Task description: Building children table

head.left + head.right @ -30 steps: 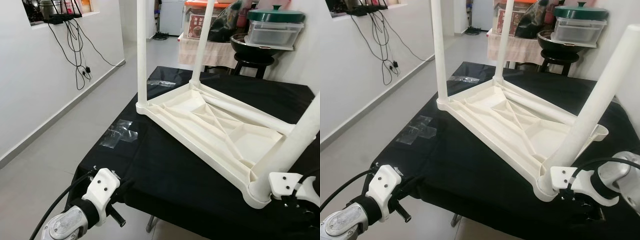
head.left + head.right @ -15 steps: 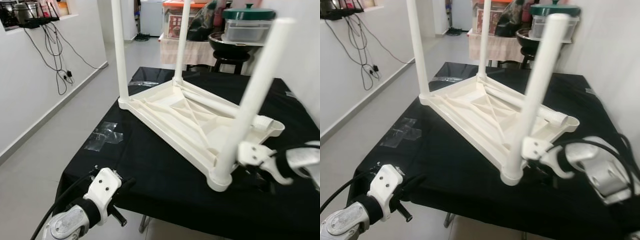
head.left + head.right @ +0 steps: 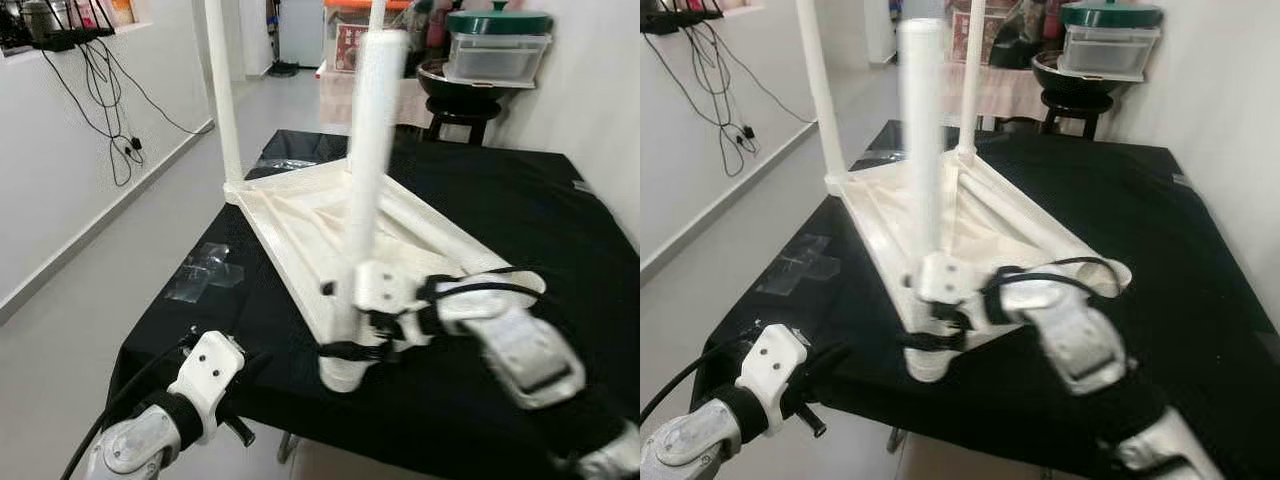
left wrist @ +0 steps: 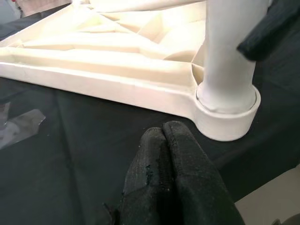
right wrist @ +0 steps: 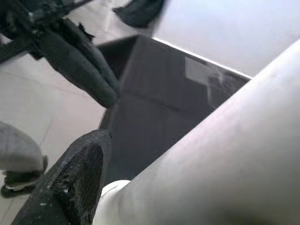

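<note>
Desk point(image 3: 520, 215) under a black cloth, wall on the left, grey floor point(image 3: 90, 300) alongside.

Children's table point(image 3: 300, 215) lies upside down on the cloth, underside ribs facing up, mid-desk toward the left and near edges. Two legs stand upright at its far corners: far-left leg point(image 3: 222, 95), second far leg point(image 3: 971, 75). A third one, the near leg point(image 3: 368, 160), stands upright in the near corner socket point(image 4: 227, 110), right at the near desk edge.

Right arm point(image 3: 520, 345) reaches in from the near right across the cloth. Right gripper point(image 3: 350, 335) is low on the near leg, just above the socket; one black finger point(image 5: 77, 180) lies against the white tube. Jaws are clenched around the leg.

Left gripper point(image 4: 173, 178) hovers at the near-left desk edge, just beside the socket corner, not touching it. Its two black fingers are pressed together, jaws closed on nothing.

Clear plastic wrap point(image 3: 208, 275) lies flat on the cloth, left of the table. Another clear bag point(image 3: 290, 163) sits at the far-left desk corner.

Background far side: black stool point(image 3: 465, 115) carrying a clear container with a green lid point(image 3: 497, 45). Black cables point(image 3: 105, 85) hang on the left wall.
</note>
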Controlling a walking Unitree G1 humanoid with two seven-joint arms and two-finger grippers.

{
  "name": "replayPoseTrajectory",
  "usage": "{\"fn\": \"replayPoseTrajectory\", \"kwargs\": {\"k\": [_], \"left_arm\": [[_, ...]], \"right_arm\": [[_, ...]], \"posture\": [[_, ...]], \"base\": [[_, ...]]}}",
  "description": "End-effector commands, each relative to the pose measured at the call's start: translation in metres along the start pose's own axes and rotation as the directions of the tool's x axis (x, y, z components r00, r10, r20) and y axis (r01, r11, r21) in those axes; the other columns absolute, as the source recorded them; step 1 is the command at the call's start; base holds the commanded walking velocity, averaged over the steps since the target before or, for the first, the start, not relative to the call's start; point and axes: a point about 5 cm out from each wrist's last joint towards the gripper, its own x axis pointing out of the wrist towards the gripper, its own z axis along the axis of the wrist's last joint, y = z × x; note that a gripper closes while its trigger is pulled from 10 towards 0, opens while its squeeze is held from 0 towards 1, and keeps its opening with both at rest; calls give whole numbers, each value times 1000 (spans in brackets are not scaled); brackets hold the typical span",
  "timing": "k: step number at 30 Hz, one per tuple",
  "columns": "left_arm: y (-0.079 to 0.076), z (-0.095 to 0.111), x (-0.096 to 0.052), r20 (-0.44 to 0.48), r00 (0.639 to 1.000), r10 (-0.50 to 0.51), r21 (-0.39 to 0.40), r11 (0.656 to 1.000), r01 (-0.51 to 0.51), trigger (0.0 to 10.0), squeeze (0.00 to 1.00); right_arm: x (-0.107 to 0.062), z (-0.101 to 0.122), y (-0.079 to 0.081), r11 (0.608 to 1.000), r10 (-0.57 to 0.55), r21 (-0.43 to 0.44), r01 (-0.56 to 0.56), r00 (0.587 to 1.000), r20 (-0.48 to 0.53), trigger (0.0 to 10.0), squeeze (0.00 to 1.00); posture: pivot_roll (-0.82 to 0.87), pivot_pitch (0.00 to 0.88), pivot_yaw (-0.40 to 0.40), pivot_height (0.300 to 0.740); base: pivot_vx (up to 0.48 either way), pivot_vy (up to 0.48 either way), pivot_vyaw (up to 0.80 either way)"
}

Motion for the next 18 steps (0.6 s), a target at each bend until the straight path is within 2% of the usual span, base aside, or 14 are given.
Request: {"fn": "replayPoseTrajectory", "kwargs": {"k": [1, 3, 4, 5, 9, 11, 14, 15, 16, 17, 18], "left_arm": [[0, 0, 0, -10, 1000, 1, 12, 1000, -1, 10000, 0], [-1, 1, 2, -5, 1000, -3, 17, 1000, 3, 10000, 0], [-1, 1, 2, -5, 1000, -3, 17, 1000, 3, 10000, 0], [-2, 2, 3, -3, 1000, -4, 18, 1000, 4, 10000, 0], [-3, 3, 4, -1, 1000, -6, 19, 1000, 6, 10000, 0], [-5, 3, 3, 0, 1000, -7, 17, 1000, 7, 10000, 0], [-8, 2, 2, -4, 1000, -10, 12, 1000, 10, 10000, 0], [-8, 2, 2, -4, 1000, -10, 12, 1000, 10, 10000, 0], [-11, 2, 2, -5, 1000, -14, 8, 1000, 14, 10000, 0], [-11, 2, 2, -5, 1000, -14, 8, 1000, 14, 10000, 0], [-13, 2, 3, -3, 1000, -20, 4, 1000, 20, 10000, 0]], "right_arm": [[7, 1, -3, 1000, -18, -14, 18, 1000, -6, 10000, 0], [37, 15, -12, 996, -79, -30, 80, 996, 43, 10000, 0], [37, 15, -12, 996, -79, -30, 80, 996, 43, 10000, 0], [48, 22, -15, 994, -105, -36, 107, 993, 60, 10000, 0], [59, 29, -19, 989, -138, -35, 141, 988, 75, 10000, 0], [58, 28, -20, 992, -116, -47, 119, 991, 67, 10000, 0], [42, 11, -19, 995, 3, -99, -6, 1000, -23, 10000, 0], [42, 11, -19, 995, 3, -99, -6, 1000, -23, 10000, 0], [26, -2, -22, 991, 79, -101, -89, 992, -100, 10000, 0], [26, -2, -22, 991, 79, -101, -89, 992, -100, 10000, 0], [12, -14, -28, 984, 131, -95, -149, 976, -177, 10000, 0]], "posture": [[37, 12, -45, 740], [44, 11, -48, 740], [44, 11, -48, 740], [52, 11, -50, 740], [59, 13, -54, 740], [62, 16, -56, 740], [59, 18, -58, 740], [59, 18, -58, 740], [54, 20, -61, 740], [54, 20, -61, 740], [48, 20, -62, 740]], "base": [[0, 0, 0], [0, 0, 0], [0, 0, 0], [0, 0, 0], [0, 0, 0], [0, 0, 0], [0, 0, 0], [0, 0, 0], [0, 0, 0], [0, 0, 0], [0, 0, 0]]}}
